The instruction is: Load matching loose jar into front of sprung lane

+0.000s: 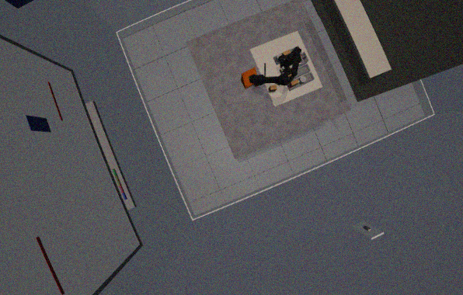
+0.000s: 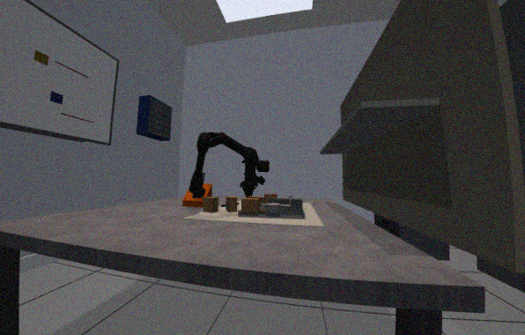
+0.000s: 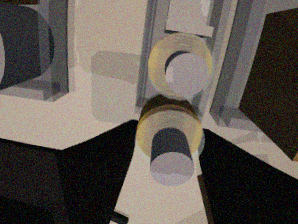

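My gripper (image 3: pixel 168 131) (image 2: pixel 248 195) is shut on a jar (image 3: pixel 145 131), yellowish and clear-rimmed with a dark knob and pale top. The jar is at the front end of the sprung lane, seen between the lane walls (image 3: pixel 144 75) in the wrist view. A like jar (image 3: pixel 156 65) with a pale-topped knob stands in the lane just behind it. The held jar's far edge overlaps that jar's near edge in view; whether they touch, and the held jar's height over the lane floor, I cannot tell. A pale plate (image 3: pixel 187 17), seemingly the pusher, is behind the lane jar. The front stop is hidden.
The grey rack (image 2: pixel 276 215) sits on a cream mat (image 2: pixel 314 216) (image 1: pixel 265 50). A dark round item (image 3: pixel 27 50) stands in the lane at left, a large brown item (image 3: pixel 272 75) at right. Brown loose items (image 2: pixel 210 204) (image 2: pixel 231 204) stand in front of the rack, near the orange base (image 1: pixel 248 78).
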Controlling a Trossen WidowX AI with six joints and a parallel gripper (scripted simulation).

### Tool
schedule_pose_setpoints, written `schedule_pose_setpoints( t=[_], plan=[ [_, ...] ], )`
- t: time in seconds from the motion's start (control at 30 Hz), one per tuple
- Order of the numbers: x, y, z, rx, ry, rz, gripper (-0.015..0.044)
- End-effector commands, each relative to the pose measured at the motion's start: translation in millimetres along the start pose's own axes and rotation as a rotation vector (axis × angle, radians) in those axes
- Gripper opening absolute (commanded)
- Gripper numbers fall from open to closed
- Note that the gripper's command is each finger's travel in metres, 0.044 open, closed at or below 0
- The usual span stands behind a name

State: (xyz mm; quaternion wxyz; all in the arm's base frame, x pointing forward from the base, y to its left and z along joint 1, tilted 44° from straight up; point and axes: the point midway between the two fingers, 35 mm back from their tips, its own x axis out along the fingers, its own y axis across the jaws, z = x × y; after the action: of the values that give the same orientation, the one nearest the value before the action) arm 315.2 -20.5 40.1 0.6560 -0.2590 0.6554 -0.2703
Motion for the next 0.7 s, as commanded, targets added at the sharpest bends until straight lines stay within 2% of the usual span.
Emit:
schedule_pose_setpoints(
  t=[0.0, 0.67],
  plan=[
    [-1.8, -1.3, 8.7, 0.014, -0.020, -0.004, 0.0000],
    [-3.0, -1.7, 16.8, 0.014, -0.021, -0.004, 0.0000]
  ],
)
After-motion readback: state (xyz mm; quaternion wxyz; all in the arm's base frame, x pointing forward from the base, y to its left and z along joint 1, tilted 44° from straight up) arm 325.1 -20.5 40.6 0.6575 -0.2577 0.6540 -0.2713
